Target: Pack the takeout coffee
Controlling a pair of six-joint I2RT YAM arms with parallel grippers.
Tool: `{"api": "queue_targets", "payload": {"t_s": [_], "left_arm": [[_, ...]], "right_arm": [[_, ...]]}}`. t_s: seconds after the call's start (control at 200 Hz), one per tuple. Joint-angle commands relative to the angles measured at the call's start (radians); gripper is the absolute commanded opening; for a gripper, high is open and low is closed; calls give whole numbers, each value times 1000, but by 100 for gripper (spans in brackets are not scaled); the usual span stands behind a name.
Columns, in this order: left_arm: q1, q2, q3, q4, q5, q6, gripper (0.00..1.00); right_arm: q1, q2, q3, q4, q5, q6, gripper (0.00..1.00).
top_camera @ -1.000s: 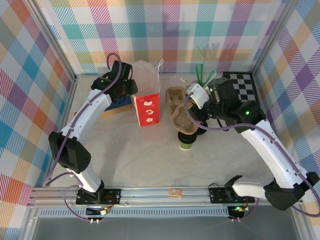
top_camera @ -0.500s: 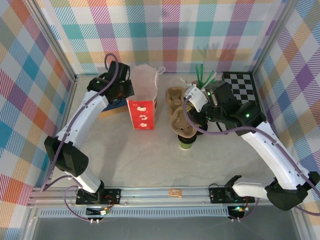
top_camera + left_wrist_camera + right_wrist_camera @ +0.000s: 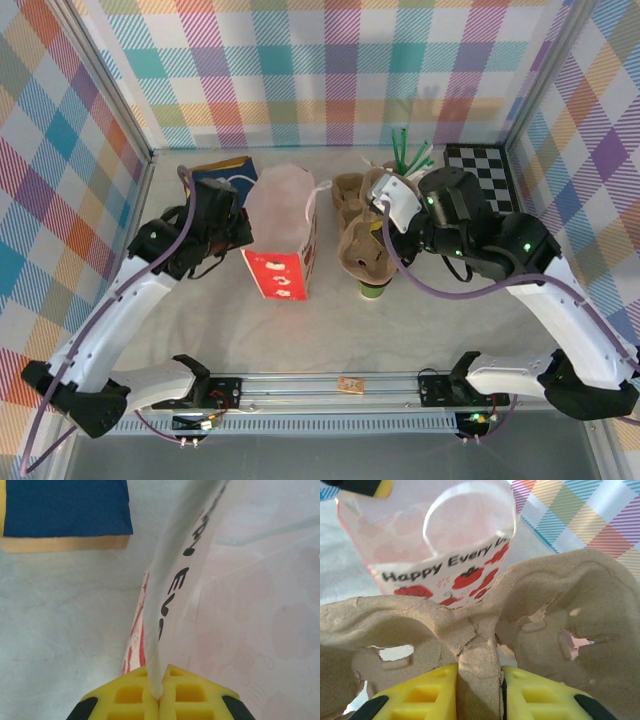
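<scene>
We find the left hand [image 3: 160, 692] pressed together on the strap handle of a white paper carrier bag with red printing and black lettering [image 3: 283, 235]. The yellow fingers [image 3: 132, 695] meet with only the strap between them. The bag stands upright on the pale marbled worktop [image 3: 300, 330] with its mouth open upward. A flat blue-topped box with a tan edge [image 3: 222, 172] lies behind the left hand, apart from the bag.

The right hand [image 3: 477, 692] pinches the central ridge of a brown moulded-pulp cup tray [image 3: 362, 250], with one yellow finger on each side of the ridge. The tray is held just beside the bag's right face. In the right wrist view the bag's lettering and handle loop show directly beyond the tray's cup wells.

The task's item, as far as we can identify it, is a small green paper cup [image 3: 373, 291]. It stands on the worktop at the near edge of the tray. Its upper part is covered by the tray, so we cannot confirm a lid. It is outside the bag, and neither hand touches it.

A second brown pulp tray [image 3: 348, 190] lies behind the held one. Green sticks [image 3: 410, 155] and a black-and-white chequered board [image 3: 482, 170] sit at the far right.
</scene>
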Motion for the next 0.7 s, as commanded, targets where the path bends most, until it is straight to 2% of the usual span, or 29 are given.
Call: {"api": "queue_targets", "payload": {"t_s": [0.0,0.2,0.35,0.65,0.69], "left_arm": [[-68,-69,-10,-77,-88,-106,0],[-222,-113,-30,-150,-197,-237,0],[-303,-125,-73,-154,-256,-317,0],[-349,-84,-95,-141,-275,-379,0],[-352,-83,-97,-139,-275,-381,2]], "right_arm": [[21,-11,66,-46,35,36,25],[53,-21,109,-54,8,80,25],[60,-13,128,-63,-6,96,25],[76,39,172,-68,-22,101,24],[79,56,192,-73,-23,90,24]]}}
